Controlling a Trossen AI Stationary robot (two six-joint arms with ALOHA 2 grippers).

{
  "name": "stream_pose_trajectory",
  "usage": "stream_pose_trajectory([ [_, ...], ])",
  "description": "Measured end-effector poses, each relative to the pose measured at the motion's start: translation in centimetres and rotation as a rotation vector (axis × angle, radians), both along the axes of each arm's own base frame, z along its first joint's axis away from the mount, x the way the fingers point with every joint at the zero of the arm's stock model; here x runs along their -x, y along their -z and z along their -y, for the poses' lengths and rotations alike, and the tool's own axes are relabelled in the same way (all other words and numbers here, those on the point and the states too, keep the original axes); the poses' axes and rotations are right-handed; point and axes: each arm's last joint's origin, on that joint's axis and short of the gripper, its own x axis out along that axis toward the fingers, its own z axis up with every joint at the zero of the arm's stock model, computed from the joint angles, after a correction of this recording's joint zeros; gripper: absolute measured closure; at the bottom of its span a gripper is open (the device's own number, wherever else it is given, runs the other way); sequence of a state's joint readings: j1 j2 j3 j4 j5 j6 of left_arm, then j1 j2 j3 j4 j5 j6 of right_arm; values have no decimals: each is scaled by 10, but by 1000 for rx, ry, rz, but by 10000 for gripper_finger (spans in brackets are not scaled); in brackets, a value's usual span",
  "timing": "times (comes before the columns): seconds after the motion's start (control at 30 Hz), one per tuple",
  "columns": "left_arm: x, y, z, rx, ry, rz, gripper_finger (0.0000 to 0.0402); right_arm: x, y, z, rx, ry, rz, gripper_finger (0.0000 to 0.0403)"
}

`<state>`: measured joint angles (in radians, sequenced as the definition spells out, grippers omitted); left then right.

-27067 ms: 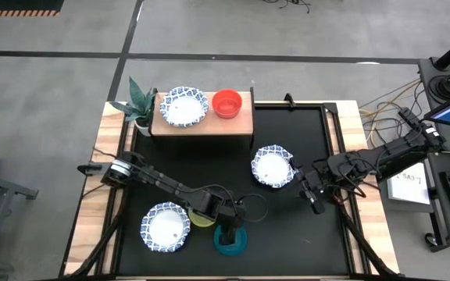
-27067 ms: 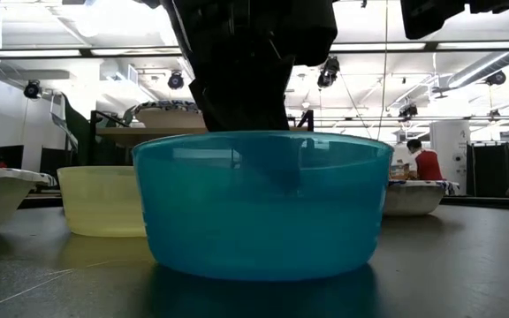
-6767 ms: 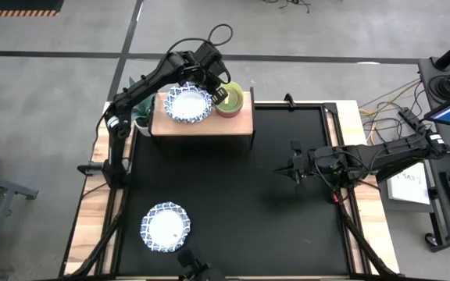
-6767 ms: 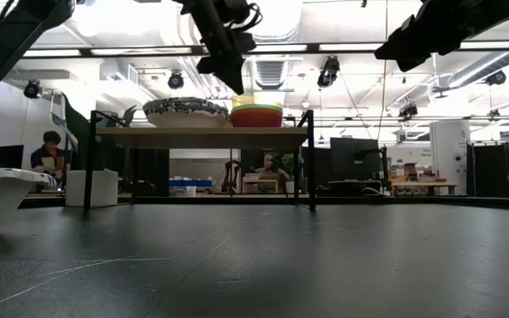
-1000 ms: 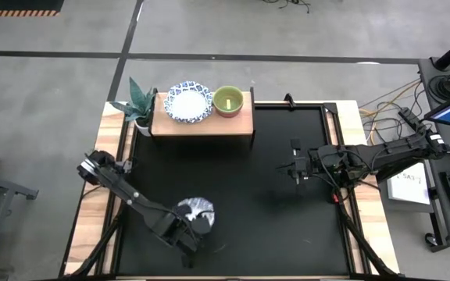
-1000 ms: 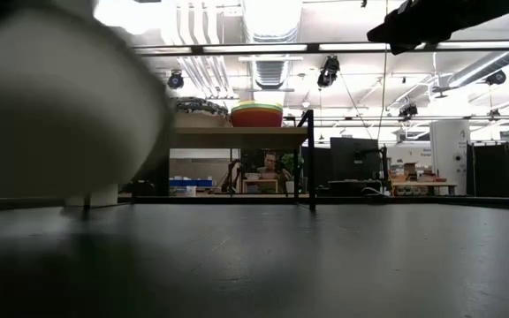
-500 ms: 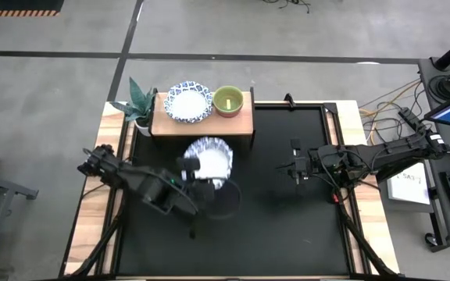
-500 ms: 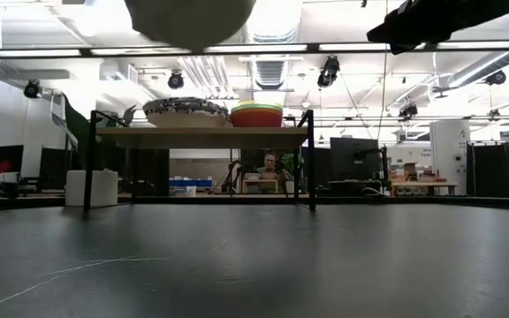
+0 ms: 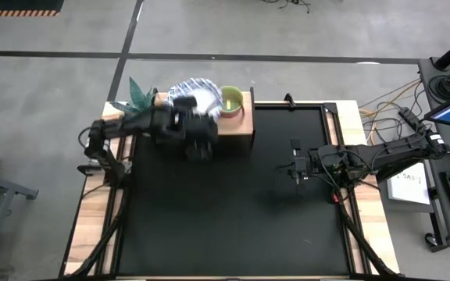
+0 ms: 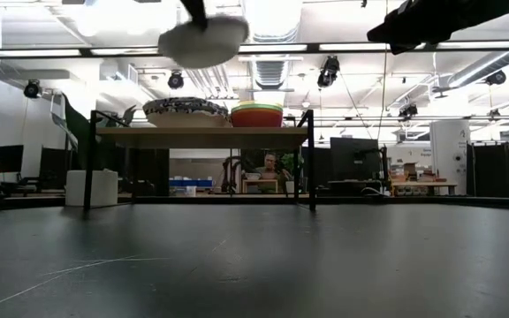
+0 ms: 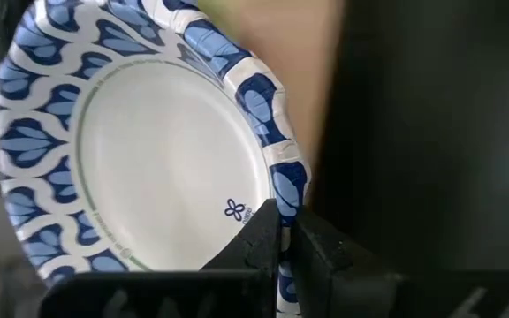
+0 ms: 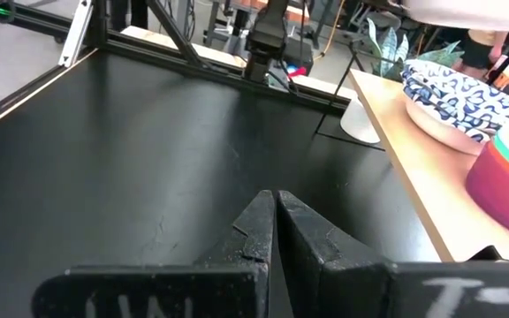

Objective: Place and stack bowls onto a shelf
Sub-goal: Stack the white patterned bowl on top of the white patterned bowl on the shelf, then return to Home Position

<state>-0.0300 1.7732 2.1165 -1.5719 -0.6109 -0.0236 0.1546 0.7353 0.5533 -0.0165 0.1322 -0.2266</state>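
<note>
Where the high view blurs it, the left wrist view shows the left claw [image 11: 278, 231] clamped on the rim of a patterned bowl [image 11: 148, 168]. Low view: bowl [image 10: 203, 40] upright, above the shelf [image 10: 200, 137] and its stacks. Right claw [image 9: 296, 173] clenched, empty, over bare tabletop [image 9: 233, 218].

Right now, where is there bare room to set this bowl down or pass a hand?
The black mat lies bare between the shelf and the near edge, left of the right gripper. The shelf is crowded: stacked patterned bowls sit beside the coloured stack, with the left gripper holding a patterned bowl above them.
</note>
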Motion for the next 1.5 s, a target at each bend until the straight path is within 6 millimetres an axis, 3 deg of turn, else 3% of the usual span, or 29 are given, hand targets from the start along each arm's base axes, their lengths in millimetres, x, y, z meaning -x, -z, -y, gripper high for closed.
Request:
stream_pose_trajectory([
  [0.17,12,8,-66,67,-192,-29,401,0,0,0,-8,3,-4,394],
  [0.27,17,19,-96,150,-270,-38,401,0,1,0,-16,5,-9,394],
  [0.43,17,38,-121,170,-284,-66,401,0,1,0,-30,9,-10,394],
  [0.63,16,50,-125,173,-279,-102,391,0,1,0,-30,9,-10,394],
  [1.1,10,49,-127,156,-264,-46,310,0,1,0,-33,10,-12,394],
  [1.27,13,48,-114,173,-265,-73,292,0,1,0,-33,10,-14,394],
  [1.5,16,33,-86,166,-208,2,296,0,1,0,-30,8,-15,394],
])
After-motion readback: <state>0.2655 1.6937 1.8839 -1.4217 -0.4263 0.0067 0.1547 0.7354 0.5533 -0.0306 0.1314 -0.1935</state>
